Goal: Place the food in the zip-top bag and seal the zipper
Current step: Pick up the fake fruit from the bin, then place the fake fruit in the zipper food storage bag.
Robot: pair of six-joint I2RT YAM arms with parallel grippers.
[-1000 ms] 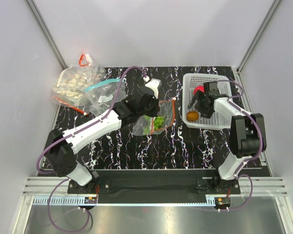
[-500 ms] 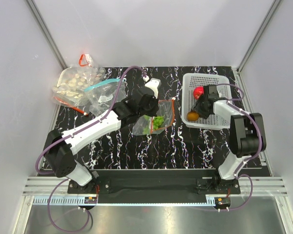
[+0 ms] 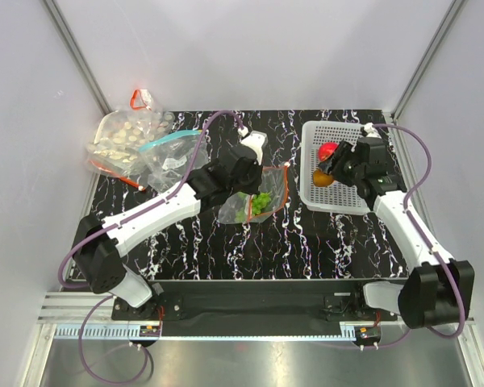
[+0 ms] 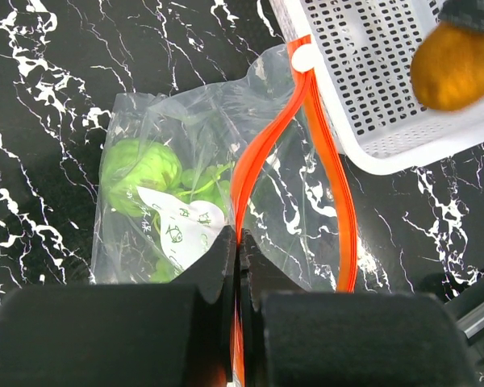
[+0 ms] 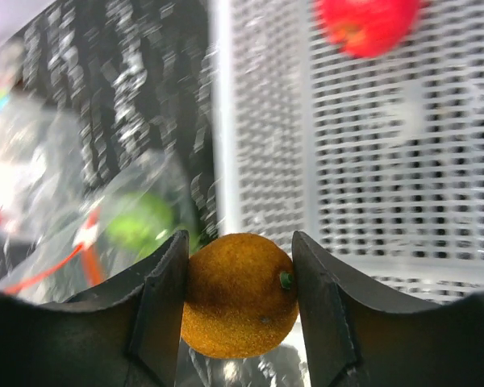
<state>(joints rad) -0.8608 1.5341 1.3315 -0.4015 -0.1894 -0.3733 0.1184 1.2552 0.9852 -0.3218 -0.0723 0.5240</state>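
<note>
Right wrist view: a fuzzy brown-orange toy fruit (image 5: 239, 294) sits pinched in the right gripper (image 5: 239, 274), above the white perforated basket's (image 3: 347, 200) left side. Leftward lies the crinkly clear zip-top bag (image 4: 169, 201), mouth facing the fruit, one red-orange zipper strip (image 4: 262, 153) nipped by the left gripper (image 4: 238, 242)

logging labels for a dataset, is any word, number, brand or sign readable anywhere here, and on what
No text can be read for certain.
On the white paper slip inside the zip-top bag: green printed symbols, too small to read.
On the white basket: no lettering visible.
</note>
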